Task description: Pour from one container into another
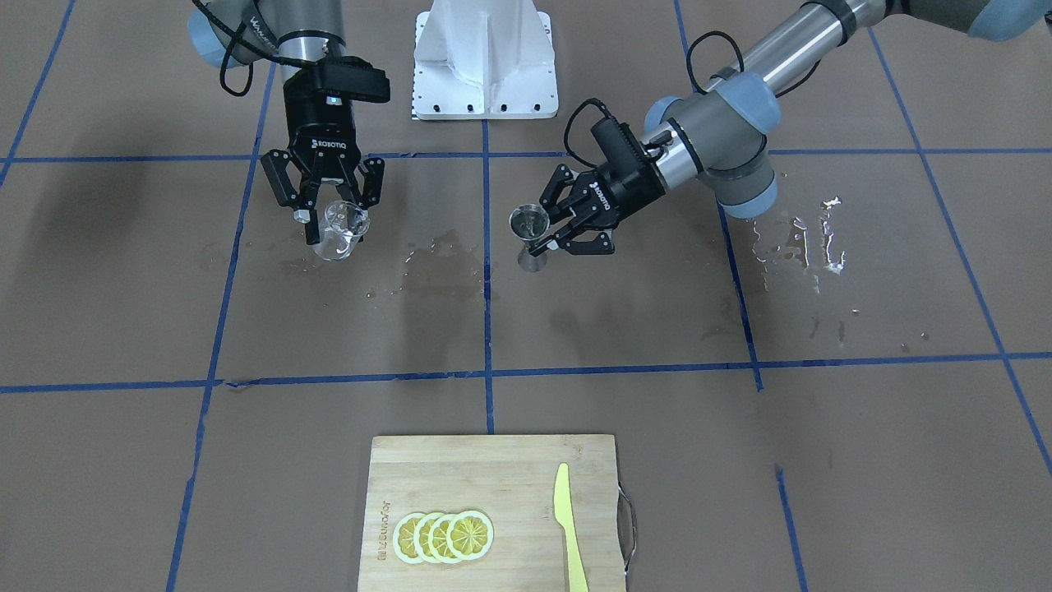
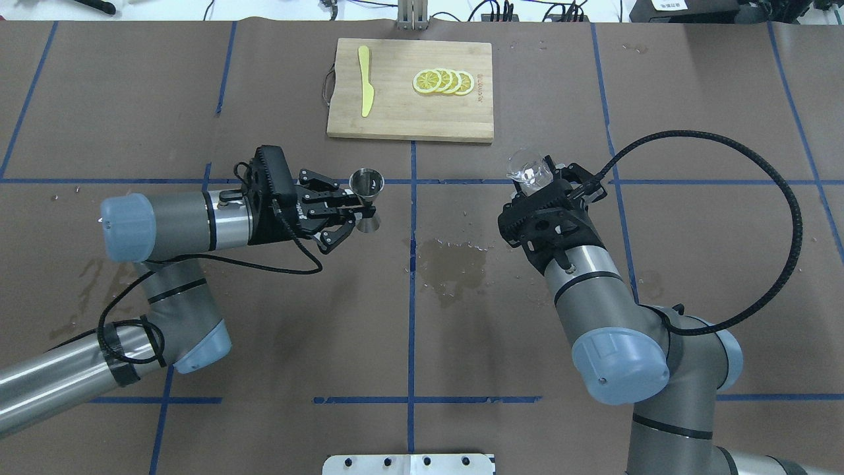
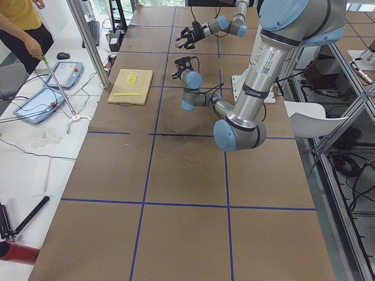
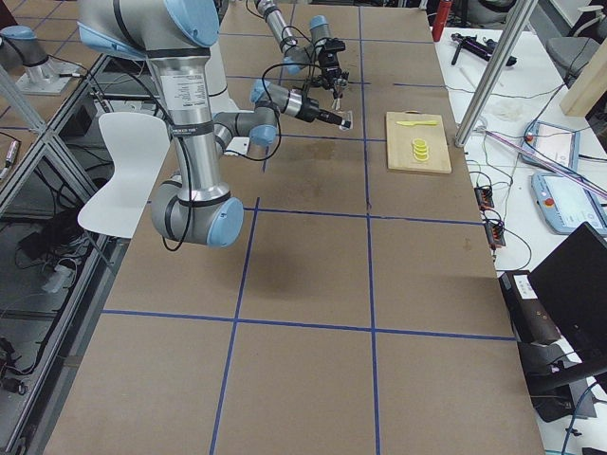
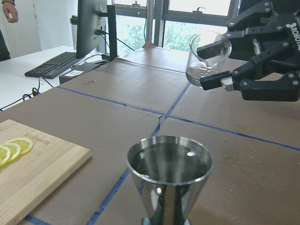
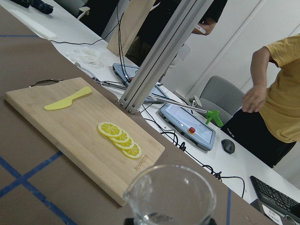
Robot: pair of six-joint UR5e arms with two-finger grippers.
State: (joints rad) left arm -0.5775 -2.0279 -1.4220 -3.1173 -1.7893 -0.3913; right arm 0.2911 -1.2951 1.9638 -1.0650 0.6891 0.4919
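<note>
So, left gripper (image 2: 364, 211) is clamped on the steel jigger (image 2: 366, 183), liquid inside. Right gripper (image 1: 335, 224) grips the tilted glass beaker (image 1: 339, 240), well apart across the table (image 2: 422, 316).

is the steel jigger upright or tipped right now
Upright. The shiny steel hourglass jigger has its mouth level, facing up, waist gripped by the left hand.

clear glass beaker (image 1: 341, 230), shiny steel jigger (image 1: 528, 224)
</note>
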